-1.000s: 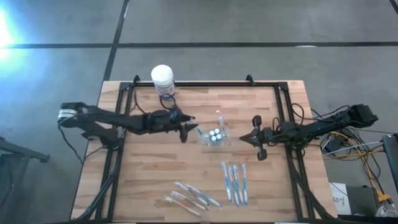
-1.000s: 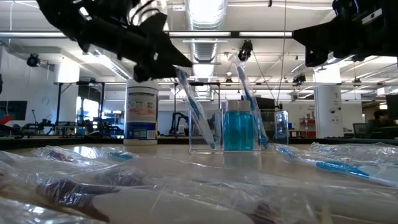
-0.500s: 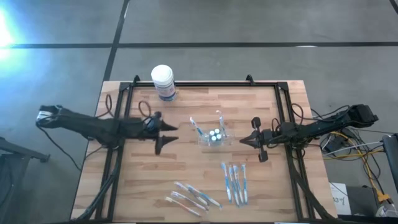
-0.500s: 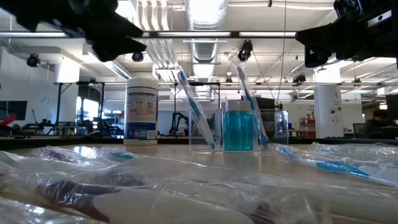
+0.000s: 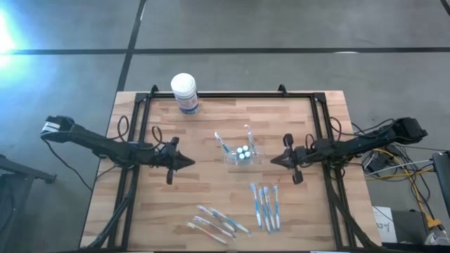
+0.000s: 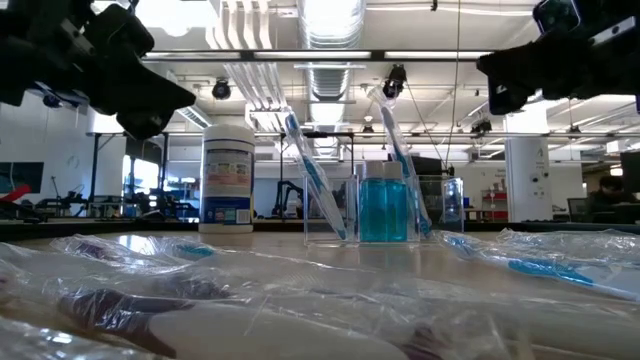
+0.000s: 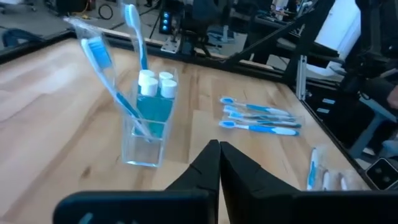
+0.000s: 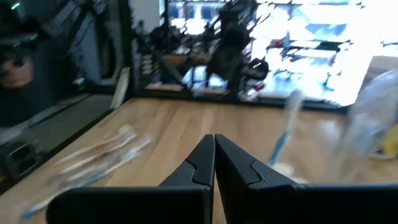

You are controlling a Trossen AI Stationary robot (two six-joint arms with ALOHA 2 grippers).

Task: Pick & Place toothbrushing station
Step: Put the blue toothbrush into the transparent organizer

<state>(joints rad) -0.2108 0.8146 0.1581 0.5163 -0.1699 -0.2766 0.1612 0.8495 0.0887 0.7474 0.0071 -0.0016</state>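
The toothbrushing station (image 5: 240, 153) is a clear plastic holder standing on its base at the table's middle. It holds small blue bottles with white caps (image 7: 155, 83) and two toothbrushes leaning out of it (image 7: 106, 68). My left gripper (image 5: 188, 162) is shut and empty, hovering well to the station's left and pointing level at it. My right gripper (image 5: 273, 161) is also shut and empty, hovering just right of the station and pointing at it. In the low view the station (image 6: 365, 205) stands between both arms.
A white round tub with a blue label (image 5: 184, 92) stands at the far edge. Several wrapped toothbrushes (image 5: 265, 206) lie near the station's near right, and more (image 5: 214, 221) lie at the near edge. Bare wood (image 5: 151, 204) spreads at the near left.
My left gripper has drawn back from the station toward the table's left edge, sinking a little, and its fingers have shut on nothing. The station and its toothbrushes stand as before.
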